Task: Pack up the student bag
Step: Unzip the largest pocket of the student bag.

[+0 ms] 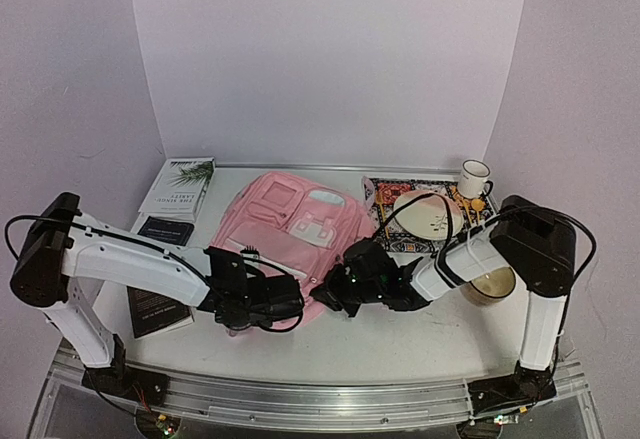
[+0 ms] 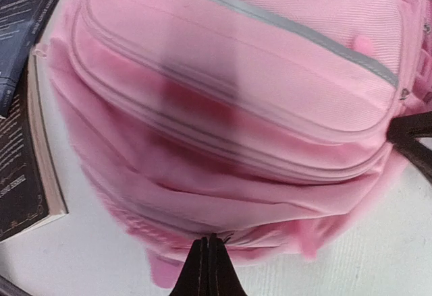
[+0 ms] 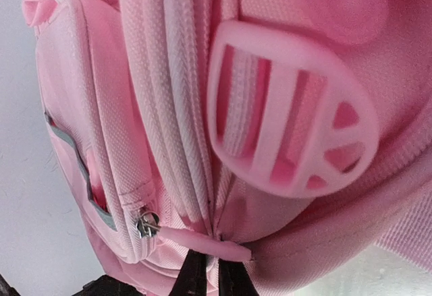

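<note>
The student bag (image 1: 290, 224), a soft pink backpack, lies flat in the middle of the table with its front pockets facing up. My left gripper (image 1: 293, 304) is at the bag's near edge. In the left wrist view its jaws (image 2: 208, 250) are shut tight, nipping a thin fold of the bag's (image 2: 229, 94) bottom seam. My right gripper (image 1: 328, 294) is at the near right corner. In the right wrist view its jaws (image 3: 210, 261) are closed on bag fabric (image 3: 304, 242), just under a pink zip pull (image 3: 202, 241) and beside a metal slider (image 3: 147, 225).
A white book (image 1: 178, 189) and two dark books (image 1: 165, 229) (image 1: 155, 311) lie left of the bag. To the right, a patterned mat (image 1: 395, 221) holds a plate (image 1: 427, 214), with a mug (image 1: 474, 177) behind and a bowl (image 1: 490, 284) near the right arm.
</note>
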Controlling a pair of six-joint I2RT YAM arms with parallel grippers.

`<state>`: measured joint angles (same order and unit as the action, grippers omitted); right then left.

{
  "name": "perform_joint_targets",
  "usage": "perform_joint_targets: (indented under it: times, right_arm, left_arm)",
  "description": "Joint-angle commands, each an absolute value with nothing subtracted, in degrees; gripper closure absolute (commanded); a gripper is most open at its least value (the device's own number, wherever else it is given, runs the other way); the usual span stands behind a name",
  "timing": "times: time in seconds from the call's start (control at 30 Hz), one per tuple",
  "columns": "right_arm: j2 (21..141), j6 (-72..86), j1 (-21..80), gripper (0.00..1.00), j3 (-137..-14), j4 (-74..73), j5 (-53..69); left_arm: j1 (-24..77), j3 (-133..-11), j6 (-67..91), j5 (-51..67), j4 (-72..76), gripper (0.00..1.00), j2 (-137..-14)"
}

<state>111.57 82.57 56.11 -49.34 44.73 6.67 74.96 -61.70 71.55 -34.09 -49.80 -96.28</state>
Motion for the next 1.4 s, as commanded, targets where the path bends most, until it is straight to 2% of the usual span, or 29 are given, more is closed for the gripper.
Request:
perform_joint_targets:
  times: [0.0, 0.23, 0.43, 0.53, 0.63, 0.7, 1.1, 1.37]
  right_arm:
    - [109.3, 77.2, 52.8, 1.0, -46.7, 36.2, 4.5]
    - [108.8, 71.0, 51.6, 1.0, -49.4, 33.1, 7.7]
    - [109.6, 71.1, 51.7, 1.0, -50.3, 33.0, 8.6]
    - [109.4, 71.0, 51.9, 1.0, -50.4, 33.0, 8.5]
    - [109.2, 70.9, 52.3, 1.0, -50.9, 33.4, 9.2]
    - [108.9, 70.9, 52.4, 1.0, -51.2, 33.9, 10.0]
    - [98.9, 68.9, 52.5, 1.0, -51.3, 34.4, 12.4]
    - [97.5, 69.1, 52.6, 1.0, -52.3, 34.4, 12.0]
  left_arm:
    - [74.5, -59.7, 70.9, -34.7, -53.8, 1.0, -91.7]
    - [74.7, -60.8, 69.4, -31.5, -52.0, 1.0, -88.5]
    - [76.0, -65.2, 67.2, -26.2, -44.8, 0.84, -92.2]
    - [75.9, -63.7, 68.0, -23.8, -38.6, 0.78, -91.6]
    - [75.8, -62.1, 69.9, -23.3, -34.8, 0.65, -91.2]
    - [75.7, -61.9, 70.6, -23.4, -33.5, 0.62, -91.7]
    - [73.6, -58.0, 71.5, -21.0, -25.8, 0.67, -93.3]
    - [73.6, -57.2, 72.7, -20.3, -21.7, 0.72, -92.7]
